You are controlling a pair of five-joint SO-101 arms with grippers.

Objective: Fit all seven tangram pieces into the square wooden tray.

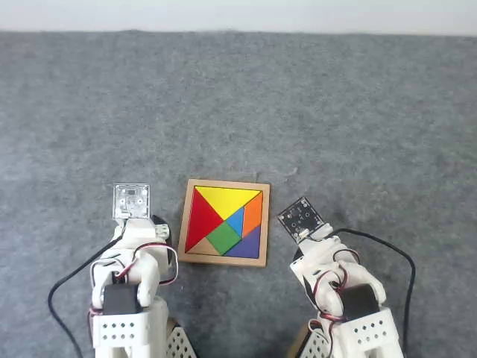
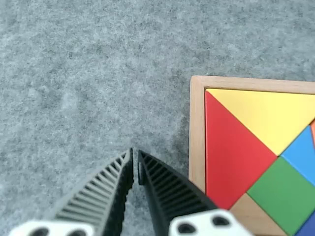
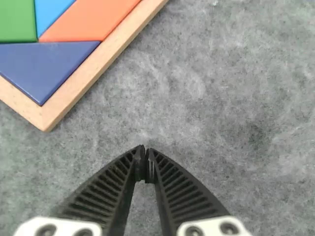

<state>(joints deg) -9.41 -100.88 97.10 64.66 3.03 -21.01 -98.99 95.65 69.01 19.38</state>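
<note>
The square wooden tray lies on the grey mat between my two arms. Inside it sit a yellow triangle, a red triangle, a green square, a light blue piece, an orange piece and an indigo triangle. A tan triangular patch fills the near left corner; I cannot tell whether it is a piece or bare wood. My left gripper is shut and holds nothing, on the mat beside the tray's rim. My right gripper is shut and holds nothing, near the tray's corner.
Grey felt mat covers the table, with wide free room beyond the tray. The left arm and the right arm flank the tray at the near edge. A black cable loops beside the right arm.
</note>
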